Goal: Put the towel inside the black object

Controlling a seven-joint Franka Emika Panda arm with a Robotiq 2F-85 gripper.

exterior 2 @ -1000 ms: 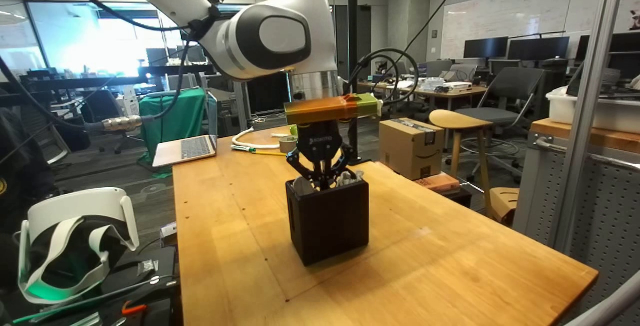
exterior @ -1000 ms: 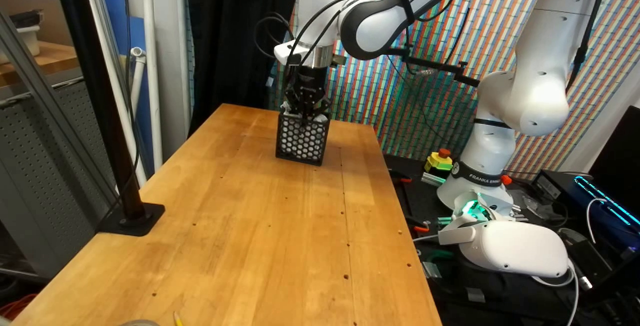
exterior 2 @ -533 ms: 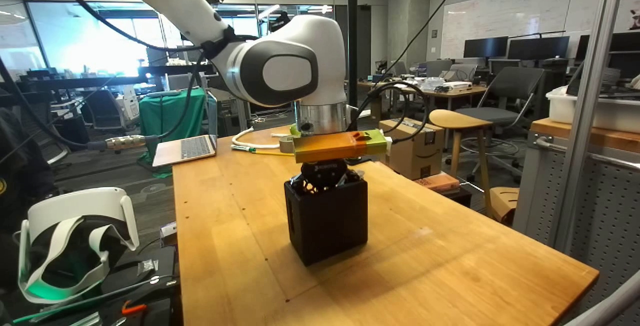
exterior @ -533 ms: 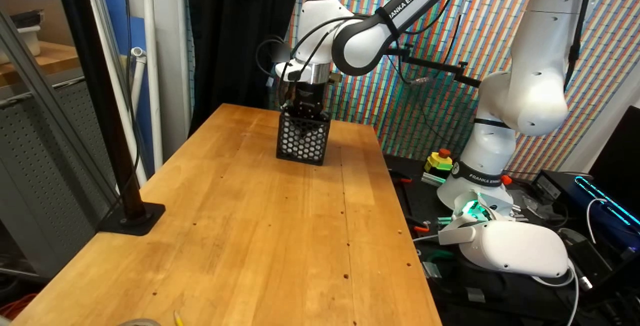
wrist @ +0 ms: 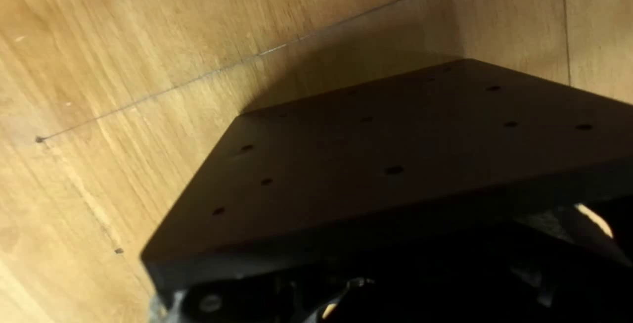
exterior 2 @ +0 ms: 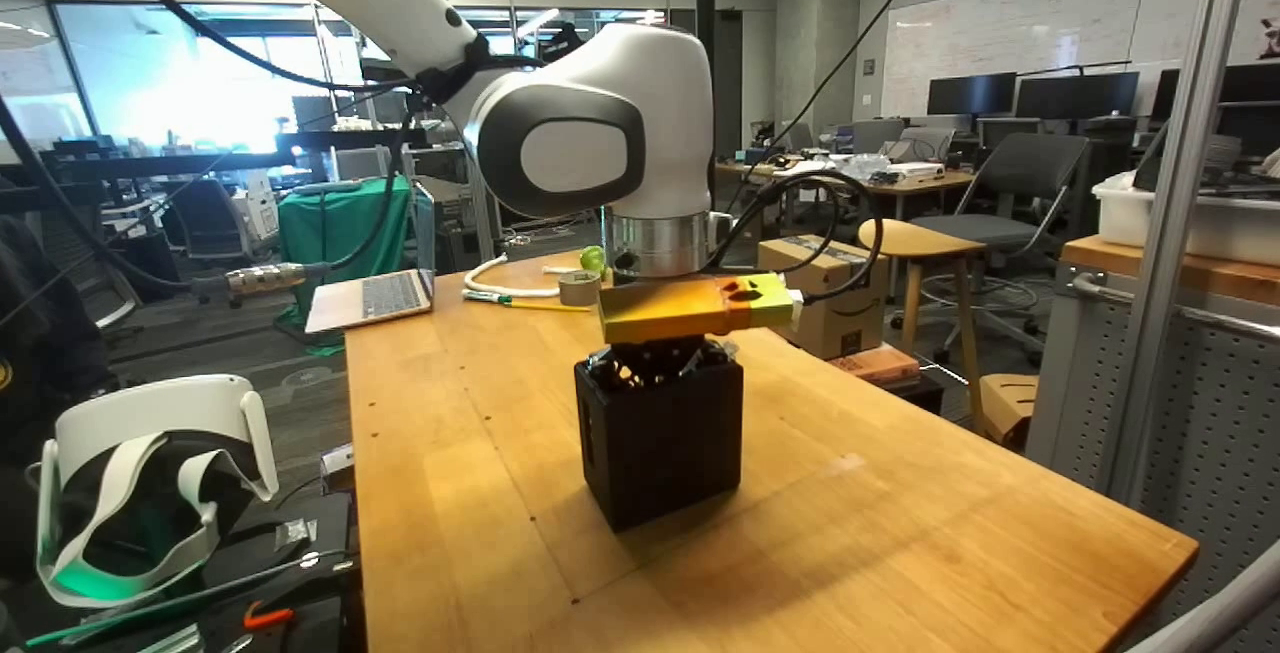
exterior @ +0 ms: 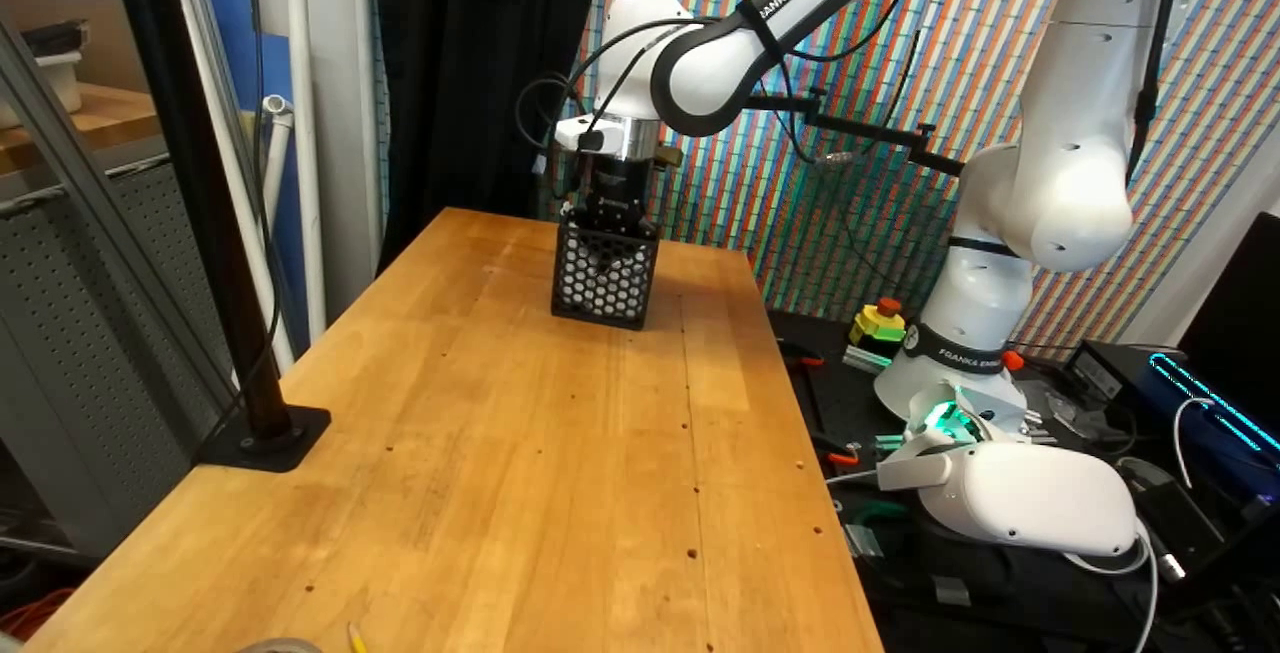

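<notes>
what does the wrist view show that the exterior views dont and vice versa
Wrist view only: small dark spots across a wall of the black basket. Exterior views only: the white headset and robot arm. Both: the basket standing on the wooden table, and perhaps the towel, pale inside it in an exterior view, unclear in the wrist view.

My wooden table, an open laptop at its edge.
In an exterior view I see a tape roll near a yellow stick; past the table, a cardboard box and a stool. A white headset sits beside it in both exterior views.
</notes>
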